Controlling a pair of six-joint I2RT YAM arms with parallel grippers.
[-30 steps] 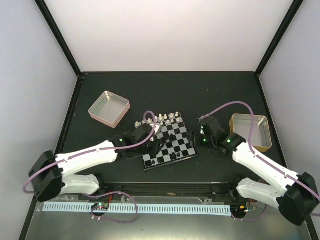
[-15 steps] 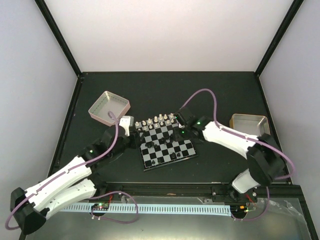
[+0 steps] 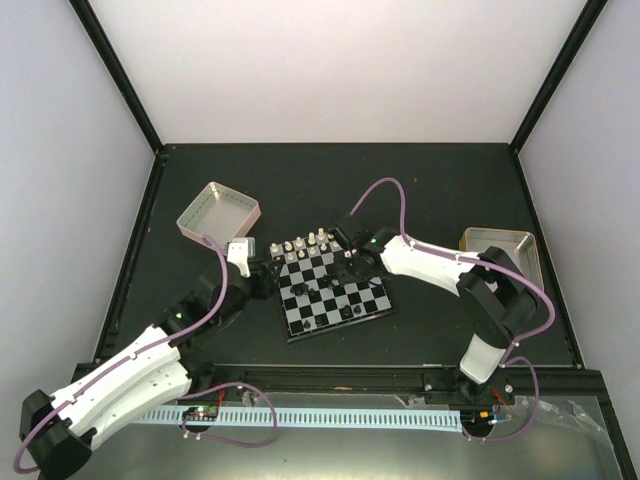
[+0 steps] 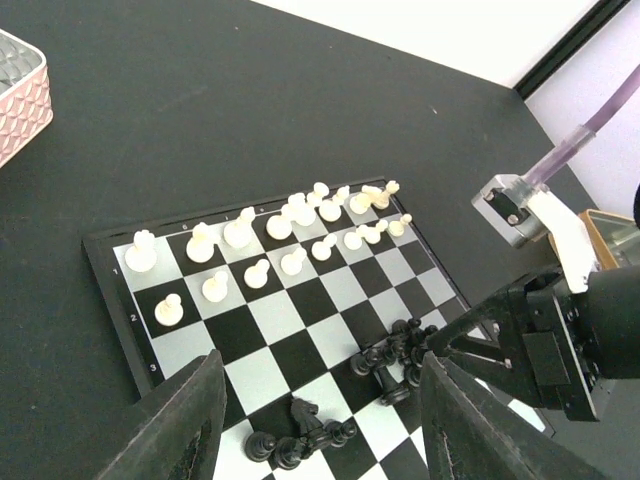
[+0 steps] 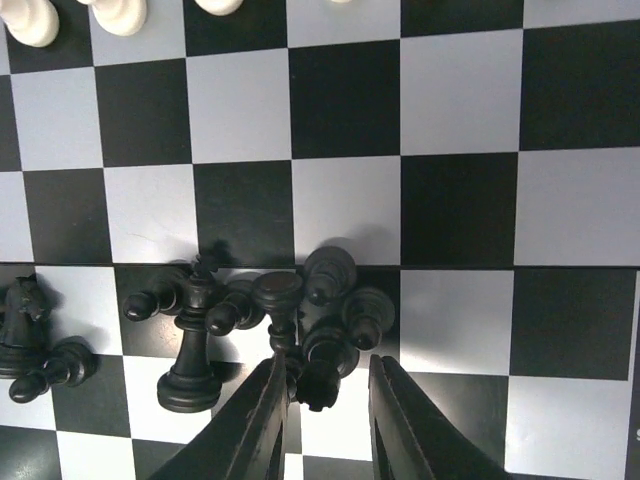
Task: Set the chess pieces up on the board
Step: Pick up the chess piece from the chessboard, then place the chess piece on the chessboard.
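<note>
The board (image 3: 335, 292) lies at the table's middle. White chess pieces (image 4: 290, 225) stand in two rows along its far edge. Black pieces lie toppled in two heaps: a larger heap (image 5: 300, 300) and a smaller one with a knight (image 4: 305, 430). My right gripper (image 5: 322, 420) hangs low over the larger heap, jaws open, with a lying black piece (image 5: 322, 375) between the fingertips, close to the left one. In the top view it (image 3: 346, 260) is over the board's far right part. My left gripper (image 4: 320, 440) is open and empty, above the board's left side (image 3: 264, 270).
A pink-sided tray (image 3: 218, 215) stands at the back left, a tan-sided tray (image 3: 505, 255) at the right. The right arm's purple cable (image 3: 385, 195) loops above the board's far side. Black frame posts stand at the back corners.
The left arm has drawn back to the left, off the board. The right arm has swung from beside the tan tray to over the board and come down onto the black heap.
</note>
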